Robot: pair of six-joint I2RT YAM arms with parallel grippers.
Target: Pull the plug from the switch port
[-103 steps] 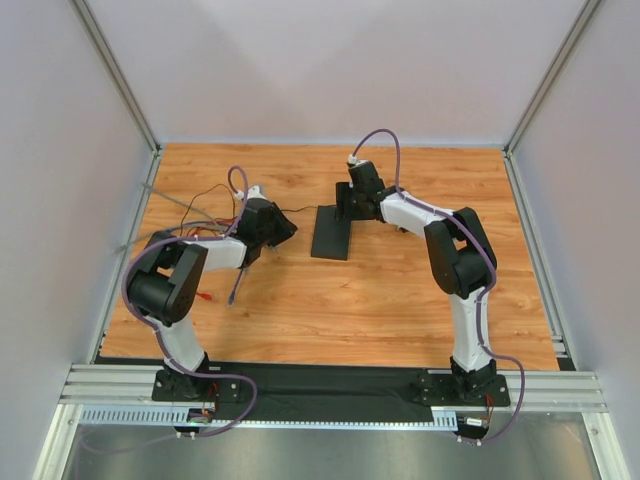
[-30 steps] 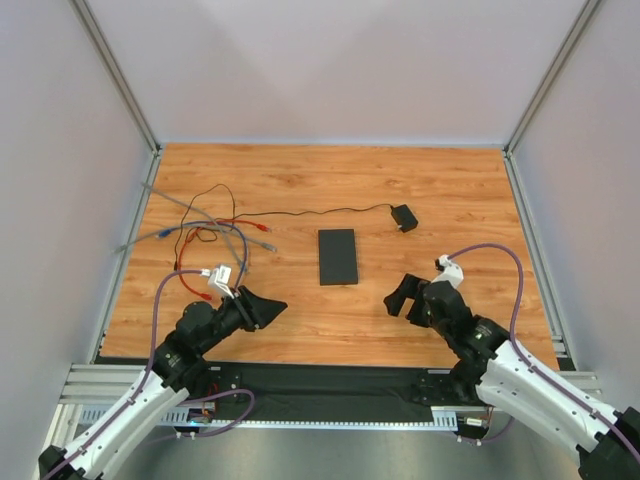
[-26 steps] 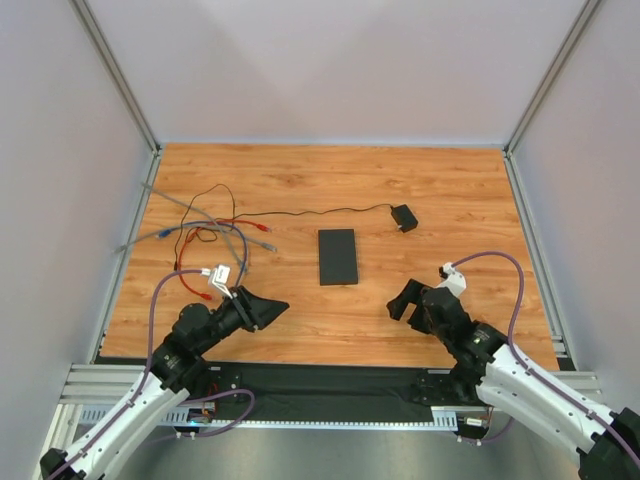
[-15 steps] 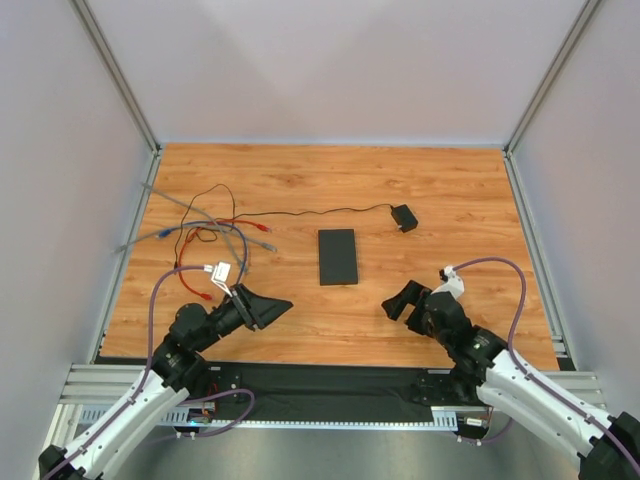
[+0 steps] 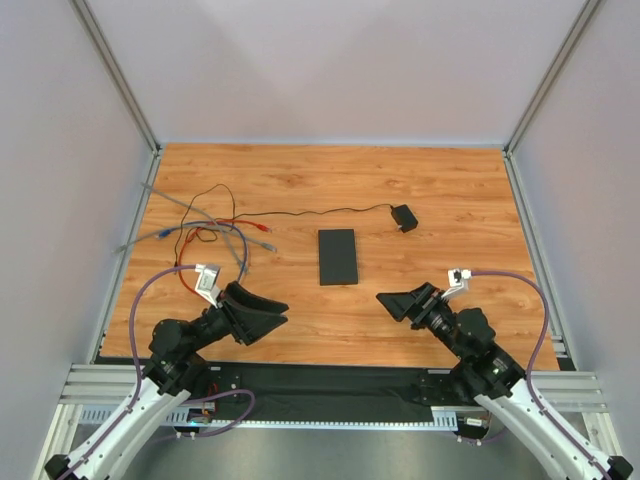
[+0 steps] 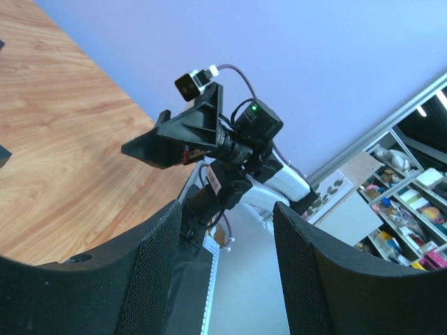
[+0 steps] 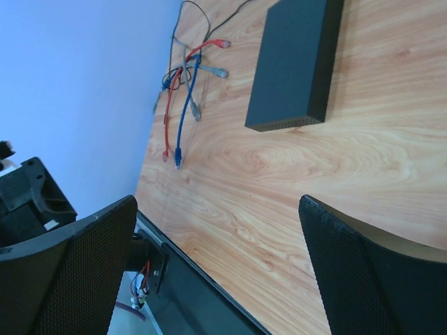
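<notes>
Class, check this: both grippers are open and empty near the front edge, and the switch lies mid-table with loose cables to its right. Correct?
No. The cables lie left of the switch, not right, as the top view shows. The left gripper and right gripper are indeed open, empty, near the front edge.

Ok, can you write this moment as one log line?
left gripper: open, empty, near base | right gripper: open, empty, near base | switch: flat mid-table, no plug seen in it | cables: loose pile left of it
</notes>
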